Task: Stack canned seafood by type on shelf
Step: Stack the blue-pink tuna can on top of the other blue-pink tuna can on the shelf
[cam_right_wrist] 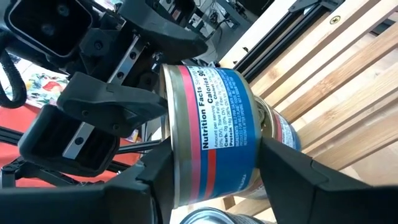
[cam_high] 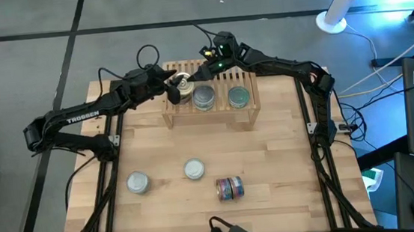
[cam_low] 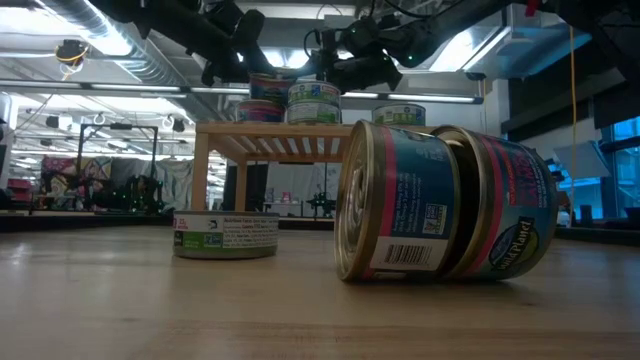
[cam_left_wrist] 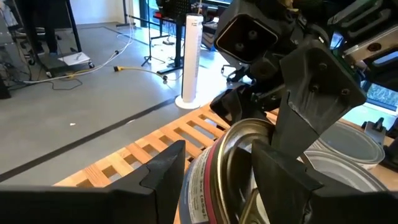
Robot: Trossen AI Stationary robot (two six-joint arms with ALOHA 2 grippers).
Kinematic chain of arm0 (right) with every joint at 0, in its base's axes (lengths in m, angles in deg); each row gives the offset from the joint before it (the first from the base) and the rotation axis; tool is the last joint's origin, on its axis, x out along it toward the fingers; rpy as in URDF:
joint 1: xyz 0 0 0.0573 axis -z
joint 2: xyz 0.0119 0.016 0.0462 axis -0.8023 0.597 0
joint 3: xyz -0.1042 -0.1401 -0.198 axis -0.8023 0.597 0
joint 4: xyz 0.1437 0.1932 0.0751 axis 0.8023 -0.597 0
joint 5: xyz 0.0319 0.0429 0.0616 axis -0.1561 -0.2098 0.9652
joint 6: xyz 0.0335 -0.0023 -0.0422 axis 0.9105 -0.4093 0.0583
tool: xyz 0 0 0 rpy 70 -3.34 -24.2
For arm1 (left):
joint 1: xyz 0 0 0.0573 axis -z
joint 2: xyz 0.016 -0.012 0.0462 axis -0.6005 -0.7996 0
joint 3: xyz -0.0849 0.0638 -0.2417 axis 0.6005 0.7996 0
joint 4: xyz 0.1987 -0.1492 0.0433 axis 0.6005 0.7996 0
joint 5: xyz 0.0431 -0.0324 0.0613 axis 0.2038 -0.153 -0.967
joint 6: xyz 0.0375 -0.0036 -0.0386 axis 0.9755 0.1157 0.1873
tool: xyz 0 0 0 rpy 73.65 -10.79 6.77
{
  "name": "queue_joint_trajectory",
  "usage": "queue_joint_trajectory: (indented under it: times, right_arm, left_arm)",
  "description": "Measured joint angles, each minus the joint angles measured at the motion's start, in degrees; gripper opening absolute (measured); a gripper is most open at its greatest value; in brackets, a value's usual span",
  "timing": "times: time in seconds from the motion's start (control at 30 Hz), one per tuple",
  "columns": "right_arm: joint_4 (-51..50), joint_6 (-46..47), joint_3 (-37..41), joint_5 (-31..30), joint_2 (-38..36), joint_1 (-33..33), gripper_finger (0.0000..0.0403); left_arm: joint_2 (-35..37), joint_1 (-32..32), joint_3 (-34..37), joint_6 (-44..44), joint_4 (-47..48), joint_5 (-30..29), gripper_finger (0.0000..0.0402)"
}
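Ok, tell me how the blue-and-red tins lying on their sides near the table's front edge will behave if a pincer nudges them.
The two blue-and-red tins rest on their curved walls, end to end, so a sideways nudge would probably set them rolling across the table. Nothing visibly joins them, so they would likely separate. Their metal walls look rigid, so a push should not dent them.

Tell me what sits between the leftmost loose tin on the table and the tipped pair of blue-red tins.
One upright silver-lidded tin, as the high view shows. The rest of the stretch from the leftmost tin to the tipped pair is bare table.
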Motion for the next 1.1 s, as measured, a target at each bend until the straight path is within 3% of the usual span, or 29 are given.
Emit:
queue_joint_trajectory:
  times: [0.33,1.1]
  right_arm:
    - [0.4,0.1,0.0,-0.6,0.0,0.0,0.0241]
    - [0.1,0.3,0.0,-0.9,0.0,0.0,0.0244]
  left_arm:
    - [0.0,0.2,0.0,0.0,0.6,-0.2,0.0155]
    - [0.4,0.2,-0.1,-0.3,4.1,-0.1,0.0148]
